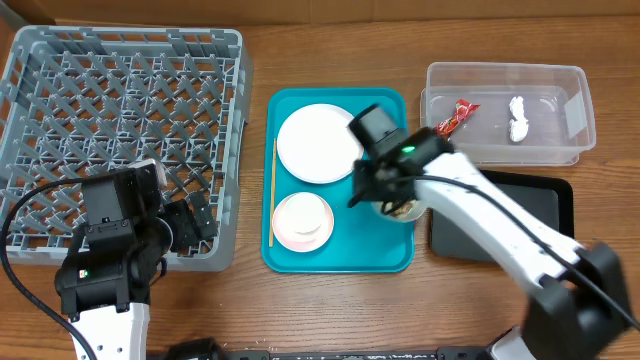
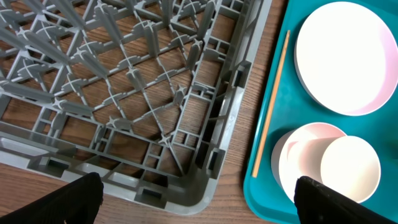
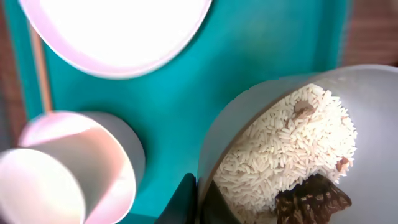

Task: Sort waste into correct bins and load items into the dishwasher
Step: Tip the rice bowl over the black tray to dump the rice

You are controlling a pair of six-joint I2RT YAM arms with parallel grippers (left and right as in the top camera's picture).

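My right gripper [image 3: 200, 200] is shut on the rim of a grey bowl [image 3: 273, 93] holding rice and a brown lump; in the overhead view the bowl [image 1: 402, 209] sits at the right edge of the teal tray [image 1: 340, 258]. On the tray lie a white plate [image 1: 315, 143], a pink bowl with a white cup in it [image 1: 302, 221] and a wooden chopstick [image 1: 272, 190]. My left gripper [image 2: 196, 205] is open over the near right corner of the grey dish rack [image 1: 120, 120], touching nothing.
A clear plastic bin [image 1: 505, 112] at the back right holds a red wrapper [image 1: 452, 118] and crumpled white paper [image 1: 517, 118]. A black tray [image 1: 500, 215] lies right of the teal tray, partly under my right arm.
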